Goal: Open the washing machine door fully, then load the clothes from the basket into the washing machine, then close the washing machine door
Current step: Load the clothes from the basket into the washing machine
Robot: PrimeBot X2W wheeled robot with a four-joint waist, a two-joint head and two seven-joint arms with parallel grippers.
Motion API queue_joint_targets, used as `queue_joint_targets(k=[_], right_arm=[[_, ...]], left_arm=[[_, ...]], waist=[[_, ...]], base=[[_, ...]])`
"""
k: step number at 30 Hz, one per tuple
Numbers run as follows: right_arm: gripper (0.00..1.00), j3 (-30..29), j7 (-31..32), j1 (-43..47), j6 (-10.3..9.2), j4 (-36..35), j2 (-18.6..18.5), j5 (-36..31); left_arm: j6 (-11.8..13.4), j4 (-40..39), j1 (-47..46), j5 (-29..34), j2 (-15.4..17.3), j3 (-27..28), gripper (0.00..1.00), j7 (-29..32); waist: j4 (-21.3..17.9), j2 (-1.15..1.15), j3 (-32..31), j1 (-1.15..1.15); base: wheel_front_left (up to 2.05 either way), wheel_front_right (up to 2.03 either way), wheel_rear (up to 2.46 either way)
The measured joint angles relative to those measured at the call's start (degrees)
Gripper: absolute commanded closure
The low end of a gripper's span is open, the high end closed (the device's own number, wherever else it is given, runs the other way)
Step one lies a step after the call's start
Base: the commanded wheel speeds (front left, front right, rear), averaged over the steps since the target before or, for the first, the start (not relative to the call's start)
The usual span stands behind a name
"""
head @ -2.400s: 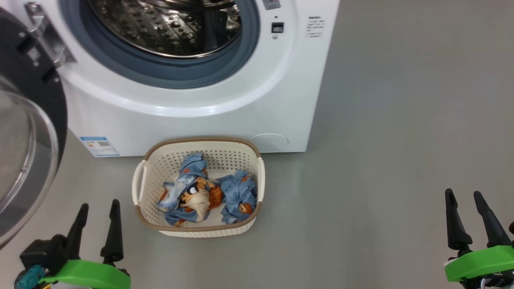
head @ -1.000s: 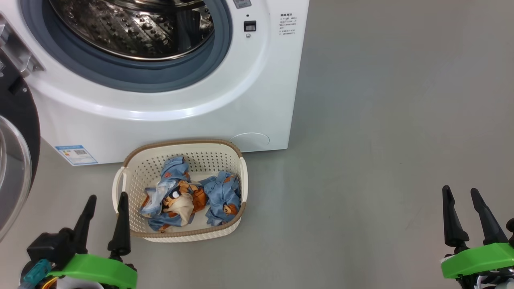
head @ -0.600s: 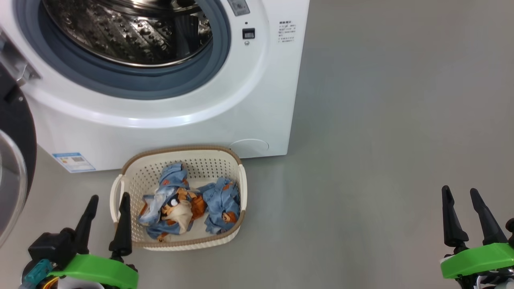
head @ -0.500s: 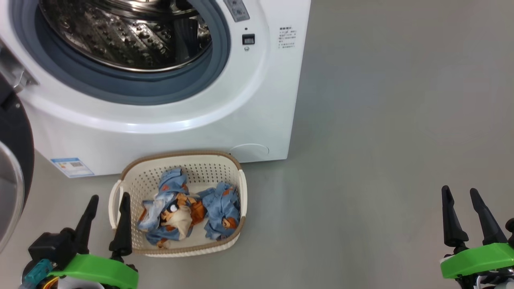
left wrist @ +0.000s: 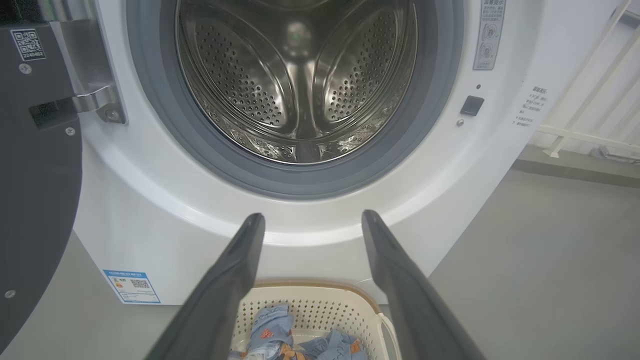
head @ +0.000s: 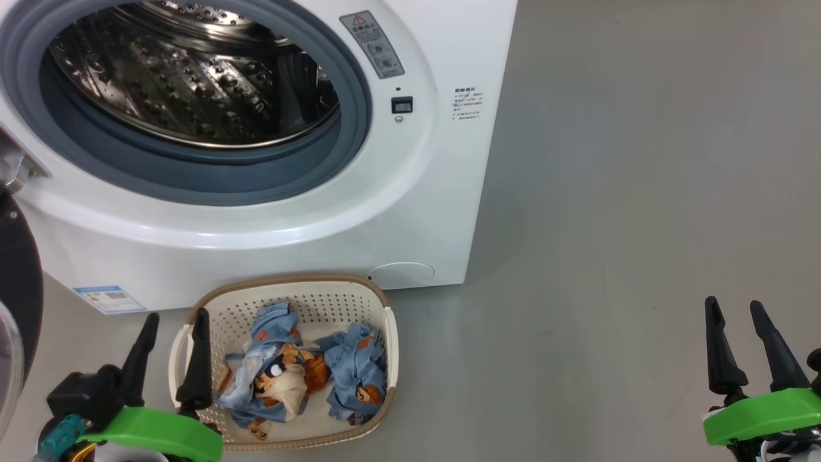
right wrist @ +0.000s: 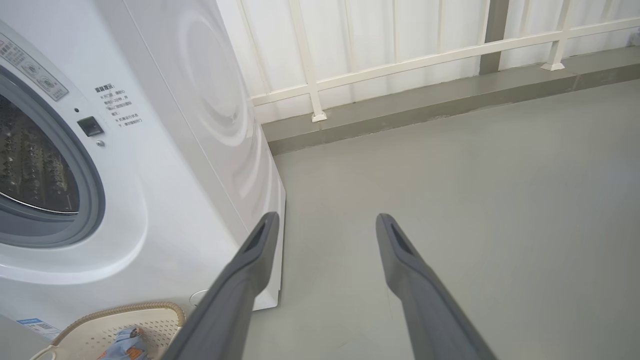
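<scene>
Grey floor [head: 641, 212] with one white washing machine [head: 269, 250], one basket [head: 290, 283] and two grippers low in the frame.
The machine fills the upper left of the head view, its one steel drum [head: 192, 83] bare and its door [head: 18, 282] swung open at the left edge. The basket stands on the floor just in front of the machine, bottom centre-left, with the clothes [head: 308, 378] inside in two blue bunches. The left gripper [head: 177, 314] sits at the lower left, its two fingers spread, one over the basket's near corner. The right gripper [head: 732, 302] sits at the lower right, also spread and holding nothing, well apart from the basket.
</scene>
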Motion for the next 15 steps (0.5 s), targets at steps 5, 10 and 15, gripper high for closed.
queue_joint_targets(k=[5, 10, 15], right_arm=[[0.00, 0.00, 0.00, -0.01, 0.00, 0.00, -0.01, -0.01], [0.00, 0.03, 0.00, -0.01, 0.00, -0.01, -0.01, -0.01], [0.00, 0.16, 0.00, -0.01, 0.00, -0.02, -0.01, -0.01]], left_arm=[[0.00, 0.49, -0.01, 0.00, -0.14, -0.20, 0.00, 0.00], [0.00, 1.02, -0.01, -0.35, -0.16, -0.45, 0.00, 0.00], [0.00, 1.31, -0.01, -0.42, -0.25, -0.77, 0.00, 0.00]], waist=[[0.28, 0.00, 0.13, 0.00], [0.49, 0.00, 0.18, 0.00], [0.68, 0.00, 0.15, 0.00]], base=[[0.03, -0.03, 0.00], [0.00, 0.00, 0.00], [0.00, 0.00, 0.00]])
